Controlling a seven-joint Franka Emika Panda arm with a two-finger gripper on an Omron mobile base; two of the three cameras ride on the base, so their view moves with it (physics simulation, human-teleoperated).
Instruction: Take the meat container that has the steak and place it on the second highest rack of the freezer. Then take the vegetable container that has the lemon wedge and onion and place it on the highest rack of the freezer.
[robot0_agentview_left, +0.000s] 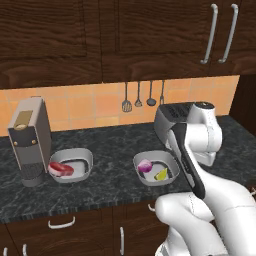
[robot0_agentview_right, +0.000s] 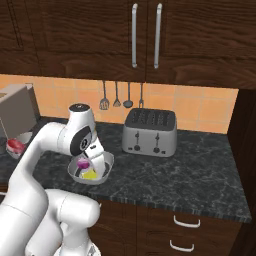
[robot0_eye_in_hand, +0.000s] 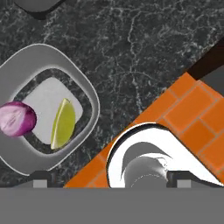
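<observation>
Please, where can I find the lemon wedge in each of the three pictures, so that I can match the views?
Left base view: the lemon wedge lies right of centre, in the grey container, right of the onion.
Right base view: lower left, in the same container, partly behind the arm.
Hand view: left of centre, standing upright in the picture.
Shared landmark: the purple onion touching or next to it.

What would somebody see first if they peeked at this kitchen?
Probably the big white robot arm bending over the dark counter. Below it sits a grey container holding a purple onion and a lemon wedge, and left of that another container holds a red steak.
</observation>
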